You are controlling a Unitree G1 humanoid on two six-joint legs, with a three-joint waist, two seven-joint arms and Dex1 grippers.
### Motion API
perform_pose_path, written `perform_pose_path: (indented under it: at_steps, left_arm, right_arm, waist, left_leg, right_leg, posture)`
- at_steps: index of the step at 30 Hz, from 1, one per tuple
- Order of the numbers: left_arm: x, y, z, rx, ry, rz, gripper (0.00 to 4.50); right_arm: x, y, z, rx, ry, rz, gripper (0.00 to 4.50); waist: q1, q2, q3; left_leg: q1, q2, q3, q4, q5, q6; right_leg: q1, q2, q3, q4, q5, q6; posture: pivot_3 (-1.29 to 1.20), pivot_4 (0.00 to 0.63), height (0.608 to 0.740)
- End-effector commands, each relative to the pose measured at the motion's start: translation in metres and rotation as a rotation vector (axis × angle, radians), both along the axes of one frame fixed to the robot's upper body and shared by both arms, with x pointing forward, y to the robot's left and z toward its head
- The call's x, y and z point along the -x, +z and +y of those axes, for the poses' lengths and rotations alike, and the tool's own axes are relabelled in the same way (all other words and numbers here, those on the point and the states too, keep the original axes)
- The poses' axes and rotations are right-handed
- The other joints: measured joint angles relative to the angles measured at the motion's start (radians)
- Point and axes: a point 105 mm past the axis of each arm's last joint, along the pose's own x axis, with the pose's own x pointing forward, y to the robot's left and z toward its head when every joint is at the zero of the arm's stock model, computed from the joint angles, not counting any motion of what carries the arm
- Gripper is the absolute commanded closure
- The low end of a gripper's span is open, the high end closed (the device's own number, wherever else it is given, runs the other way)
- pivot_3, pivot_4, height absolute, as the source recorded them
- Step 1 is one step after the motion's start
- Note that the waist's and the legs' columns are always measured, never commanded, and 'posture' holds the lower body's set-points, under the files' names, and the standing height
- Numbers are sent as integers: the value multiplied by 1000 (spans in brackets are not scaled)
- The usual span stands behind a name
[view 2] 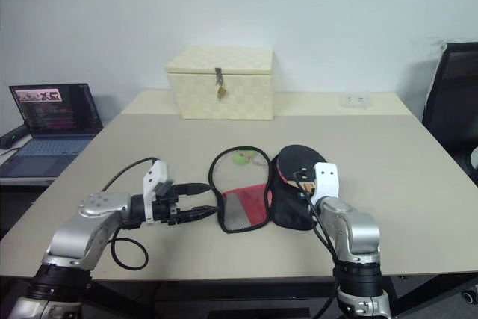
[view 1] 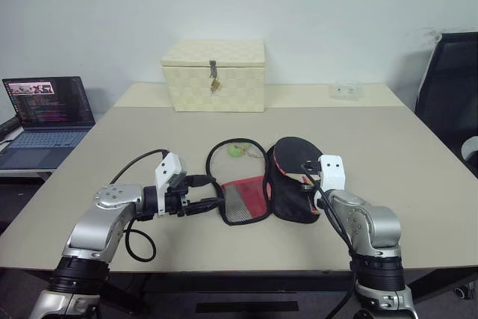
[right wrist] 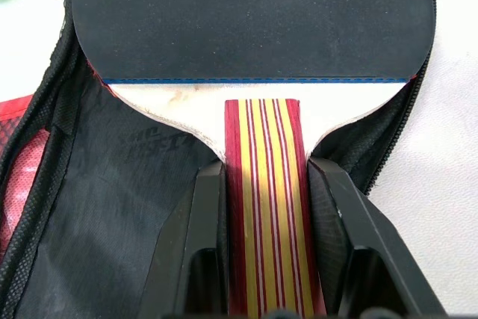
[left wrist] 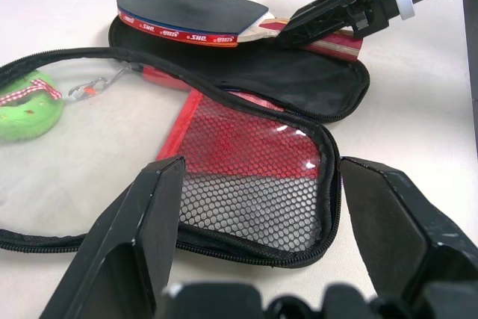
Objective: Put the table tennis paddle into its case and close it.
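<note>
The case [view 1: 243, 201] lies unzipped and spread flat on the table. Its red-and-grey mesh half [left wrist: 261, 184] is on the left and its black inner half [right wrist: 112, 207] on the right. A green tag [left wrist: 26, 106] lies inside the zip loop. The table tennis paddle [right wrist: 246, 20], with its black face up, sits just over the black half. My right gripper [right wrist: 265, 173] is shut on its striped wood-and-red handle. My left gripper [left wrist: 261, 166] is open, with one finger on each side of the mesh half's near edge and nothing held.
A cream woven box [view 1: 214, 76] with a latch stands at the back of the table [view 1: 134, 140]. An open laptop [view 1: 48, 110] sits on a side surface at far left. A black chair [view 1: 452, 87] is at far right. A small clear item [view 1: 346, 90] lies at back right.
</note>
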Motion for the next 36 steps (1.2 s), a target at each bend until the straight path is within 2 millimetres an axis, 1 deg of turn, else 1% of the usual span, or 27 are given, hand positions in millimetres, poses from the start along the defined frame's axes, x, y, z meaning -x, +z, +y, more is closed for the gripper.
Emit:
perform_pose_path:
  at_steps: [1,4,7,8,9,10,14,17,20,23,25,29,36]
  left_arm:
    - [0,12,-2,-12,-11,-51,942]
    - [0,11,-3,-11,-13,-51,942]
    - [0,11,-3,-11,-15,-50,942]
    - [0,10,-3,-12,-15,-49,942]
    - [0,10,-3,-12,-15,-49,942]
    - [0,10,-3,-13,-15,-48,942]
    - [0,8,-4,-15,-18,-47,942]
    - [-1,8,-4,-15,-19,-47,942]
    - [-1,7,-3,-17,-17,-44,942]
    - [-1,5,-2,-18,-15,-41,942]
    - [0,5,-2,-19,-13,-40,942]
    - [-1,4,1,-22,-5,-37,942]
    - [-1,4,3,-25,0,-40,942]
  right_arm:
    - [2,13,6,-5,6,-61,3408]
    - [4,10,9,-16,10,-44,3408]
    - [5,9,8,-31,-9,-39,3408]
    - [5,9,6,-30,-15,-42,2687]
    - [6,10,5,-29,-20,-44,2437]
    - [6,10,4,-26,-20,-46,2048]
    - [7,16,4,1,10,-62,817]
    - [15,24,8,7,106,-70,817]
    - [26,23,7,27,179,-50,817]
    - [32,16,0,44,195,-22,817]
    - [35,13,-1,42,206,-10,817]
    - [42,12,8,28,266,6,817]
    - [46,11,14,29,304,14,817]
  waist:
    - [0,0,0]
    - [0,0,0]
    - [0,0,0]
    - [0,0,0]
    - [0,0,0]
    - [0,0,0]
    - [0,0,0]
    - [0,0,0]
    - [0,0,0]
    - [0,0,0]
    - [0,0,0]
    - [-1,0,0]
    - [0,0,0]
  left_leg:
    - [0,0,0,0,0,0]
    - [0,0,0,0,0,0]
    - [0,0,0,0,0,0]
    - [0,0,0,0,0,0]
    - [0,0,0,0,0,0]
    - [0,0,0,0,0,0]
    - [0,0,0,0,0,0]
    - [0,0,0,0,0,0]
    - [0,0,0,0,0,0]
    - [0,0,0,0,0,0]
    - [0,0,0,0,0,0]
    - [0,0,0,0,0,0]
    - [0,0,0,0,0,0]
  right_leg:
    - [0,0,0,0,0,0]
    - [0,0,0,0,0,0]
    - [0,0,0,0,0,0]
    - [0,0,0,0,0,0]
    - [0,0,0,0,0,0]
    - [0,0,0,0,0,0]
    - [0,0,0,0,0,0]
    - [0,0,0,0,0,0]
    - [0,0,0,0,0,0]
    - [0,0,0,0,0,0]
    - [1,0,0,0,0,0]
    - [1,1,0,0,0,0]
    - [1,1,0,0,0,0]
  posture:
    - [0,150,740]
    - [0,150,740]
    - [0,150,740]
    - [0,150,740]
    - [0,150,740]
    - [0,150,740]
    - [0,150,740]
    - [0,150,740]
    - [0,150,740]
    - [0,150,740]
    - [0,150,740]
    - [0,150,740]
    - [0,150,740]
